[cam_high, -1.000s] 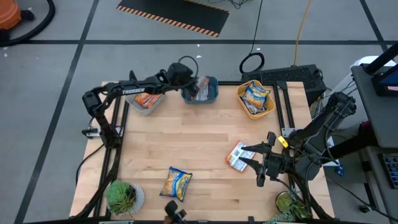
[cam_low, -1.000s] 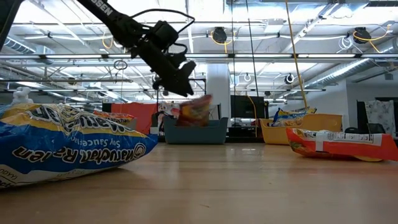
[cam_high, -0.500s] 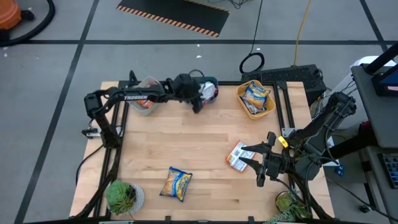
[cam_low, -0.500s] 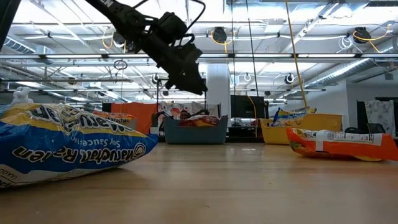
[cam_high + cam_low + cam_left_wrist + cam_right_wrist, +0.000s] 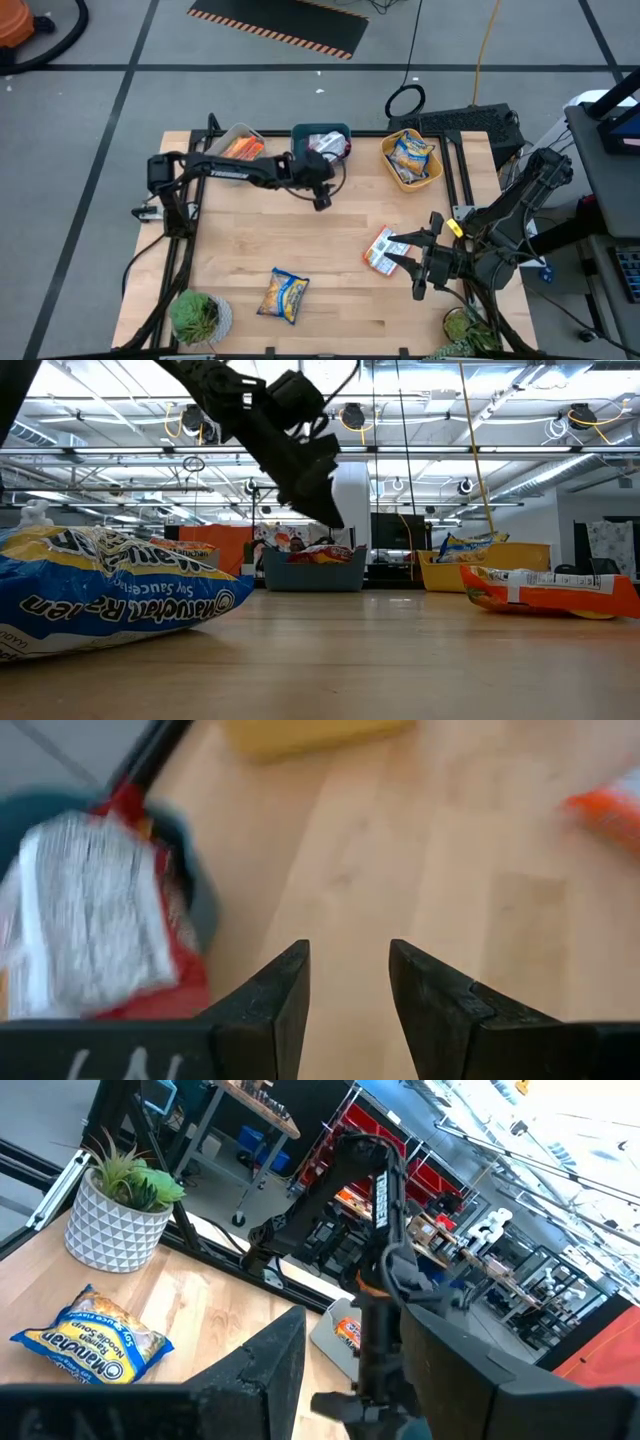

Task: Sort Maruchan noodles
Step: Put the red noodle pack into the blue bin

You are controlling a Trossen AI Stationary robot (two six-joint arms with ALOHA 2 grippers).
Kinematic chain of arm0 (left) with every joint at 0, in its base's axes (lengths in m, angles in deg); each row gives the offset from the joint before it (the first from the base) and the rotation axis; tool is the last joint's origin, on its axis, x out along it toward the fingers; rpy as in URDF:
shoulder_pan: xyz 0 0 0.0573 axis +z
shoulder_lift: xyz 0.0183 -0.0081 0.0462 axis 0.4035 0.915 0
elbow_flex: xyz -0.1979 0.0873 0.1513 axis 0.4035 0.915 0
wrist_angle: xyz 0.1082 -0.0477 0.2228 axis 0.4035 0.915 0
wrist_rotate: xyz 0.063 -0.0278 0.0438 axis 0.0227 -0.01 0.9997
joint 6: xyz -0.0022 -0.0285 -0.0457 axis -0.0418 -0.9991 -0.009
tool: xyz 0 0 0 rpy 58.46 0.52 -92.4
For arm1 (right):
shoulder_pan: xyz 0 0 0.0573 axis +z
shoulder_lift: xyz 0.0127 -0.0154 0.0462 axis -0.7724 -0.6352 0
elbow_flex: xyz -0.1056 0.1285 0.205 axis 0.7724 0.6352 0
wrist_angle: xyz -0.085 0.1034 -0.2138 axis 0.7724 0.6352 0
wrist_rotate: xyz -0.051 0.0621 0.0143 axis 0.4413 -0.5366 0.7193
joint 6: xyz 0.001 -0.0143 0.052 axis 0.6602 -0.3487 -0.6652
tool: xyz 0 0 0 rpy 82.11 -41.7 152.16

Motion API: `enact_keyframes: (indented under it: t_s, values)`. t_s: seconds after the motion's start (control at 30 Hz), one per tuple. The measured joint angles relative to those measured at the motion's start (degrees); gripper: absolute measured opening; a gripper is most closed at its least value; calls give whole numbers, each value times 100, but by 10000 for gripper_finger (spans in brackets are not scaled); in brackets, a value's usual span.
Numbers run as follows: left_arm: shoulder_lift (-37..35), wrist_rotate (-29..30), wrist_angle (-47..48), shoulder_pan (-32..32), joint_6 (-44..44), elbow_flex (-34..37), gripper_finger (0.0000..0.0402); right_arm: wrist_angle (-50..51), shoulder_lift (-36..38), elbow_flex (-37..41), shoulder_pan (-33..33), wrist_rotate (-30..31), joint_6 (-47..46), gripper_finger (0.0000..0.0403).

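Note:
My left gripper (image 5: 320, 197) (image 5: 328, 515) hangs open above bare wood, just nearer than the teal tub (image 5: 322, 133), with nothing between its fingers (image 5: 348, 982). A silver-and-red noodle packet (image 5: 90, 925) lies in that tub. An orange packet lies in the grey tub (image 5: 235, 148), and yellow-blue ones in the yellow tub (image 5: 411, 160). One orange-and-silver packet (image 5: 381, 250) lies flat on the table at the right, and a yellow-blue one (image 5: 283, 296) near the front edge. My right gripper (image 5: 400, 254) (image 5: 350, 1342) stands open, high above the orange-and-silver packet's right end.
A potted plant (image 5: 197, 316) stands at the near left corner and another (image 5: 468, 328) at the near right. The three tubs line the far edge. Bare wood lies between the tubs and the two loose packets.
My left gripper has swung from above the teal tub toward the table's near edge and a little to the right, sinking slightly. The silver-and-red packet seen just below it a second ago now lies in the teal tub.

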Motion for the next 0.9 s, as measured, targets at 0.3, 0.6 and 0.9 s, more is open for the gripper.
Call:
enact_keyframes:
  t_s: [0.3, 0.6, 0.9]
  values:
    - [502, 1400, 79, 259, 87, 6, 145, -56, 0, 2, -1, 1, 107, 162]
    - [214, 3094, 241, 423, -126, 6, 145, 66, -2, 2, 0, 18, 131, 162]
    - [24, 592, 79, 464, -4, -2, 145, 78, -2, 2, -2, 298, 121, 162]
